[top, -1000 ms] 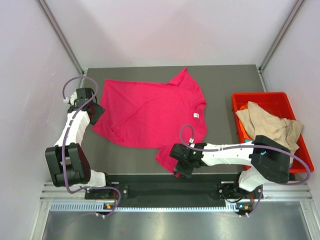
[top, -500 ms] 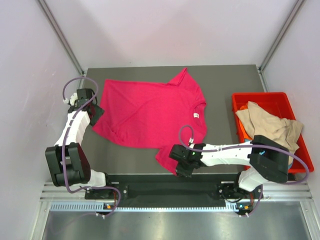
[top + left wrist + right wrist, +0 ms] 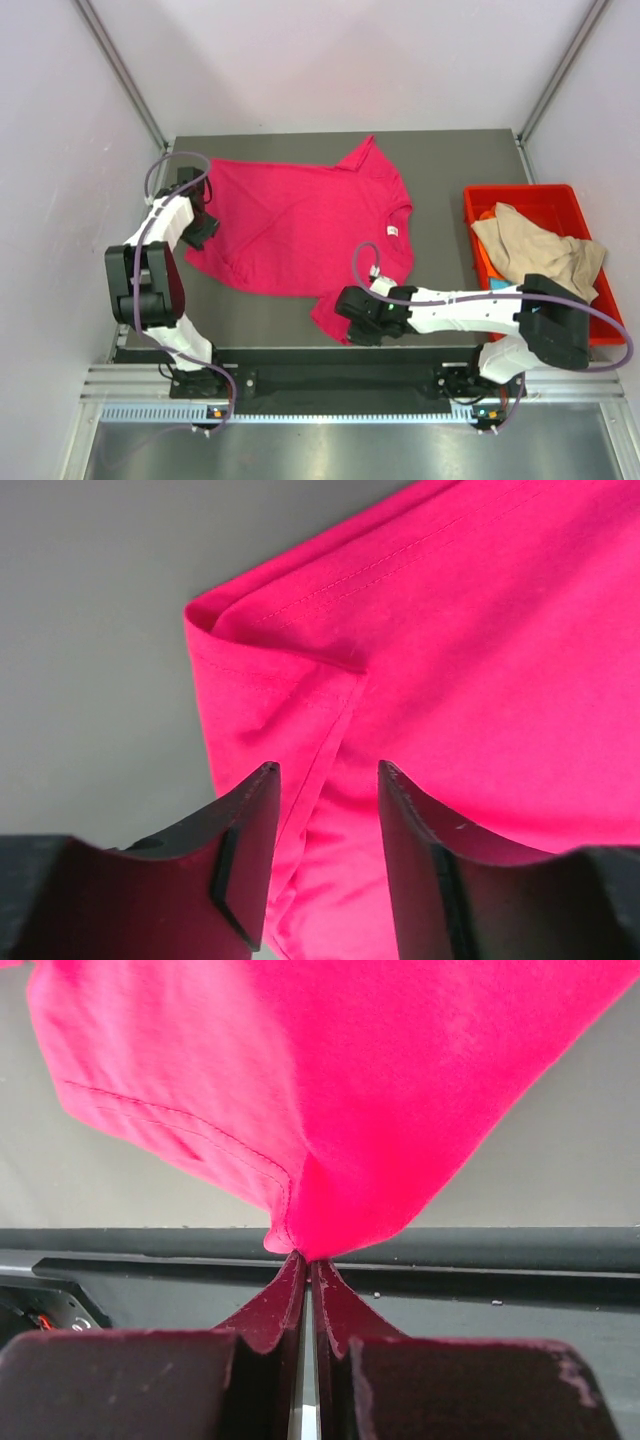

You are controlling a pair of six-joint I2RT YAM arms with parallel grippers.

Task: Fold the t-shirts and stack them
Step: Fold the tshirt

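The magenta-pink t-shirt lies spread on the grey table, collar to the right. My left gripper is open, its jaws straddling a folded hem at the shirt's left corner; the left wrist view shows the cloth between them, not pinched. My right gripper is shut on the shirt's near corner at the table's front edge, and the right wrist view shows the cloth bunched at the fingertips. A tan-beige t-shirt lies in the bin. The turquoise and orange shirts are partly hidden.
A rigid red plastic bin stands at the table's right edge. The black front rail runs just below the right gripper. White walls close in the left, right and back.
My left arm has lowered its gripper over the shirt's left corner. My right gripper has closed on the near corner.
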